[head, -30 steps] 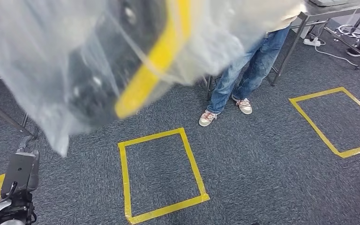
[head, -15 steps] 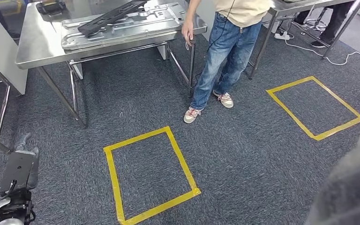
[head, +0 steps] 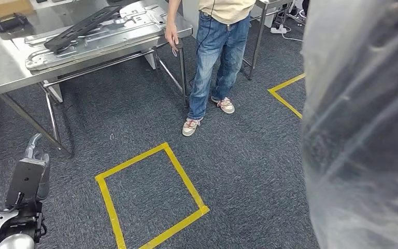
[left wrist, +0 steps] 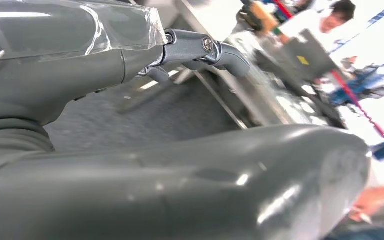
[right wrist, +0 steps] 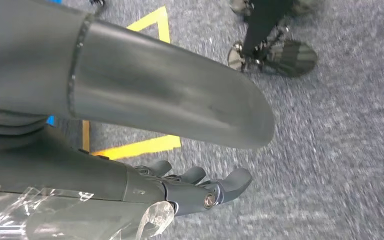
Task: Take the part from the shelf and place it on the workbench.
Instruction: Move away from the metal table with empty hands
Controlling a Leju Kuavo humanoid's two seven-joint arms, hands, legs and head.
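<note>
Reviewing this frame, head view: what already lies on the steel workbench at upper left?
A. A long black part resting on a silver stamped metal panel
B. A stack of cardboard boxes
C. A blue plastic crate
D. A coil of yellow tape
A. A long black part lies at an angle on a silver stamped panel on the workbench, beside the standing person.

1. No text, label, brand or number can be read anywhere in the pictures.
2. A small yellow diamond-shaped mark (left wrist: 302, 60) is seen on a dark tilted panel (left wrist: 300, 55) above the steel workbench (left wrist: 260, 95) in the left wrist view; what it bears is too blurred to be made out.
</note>
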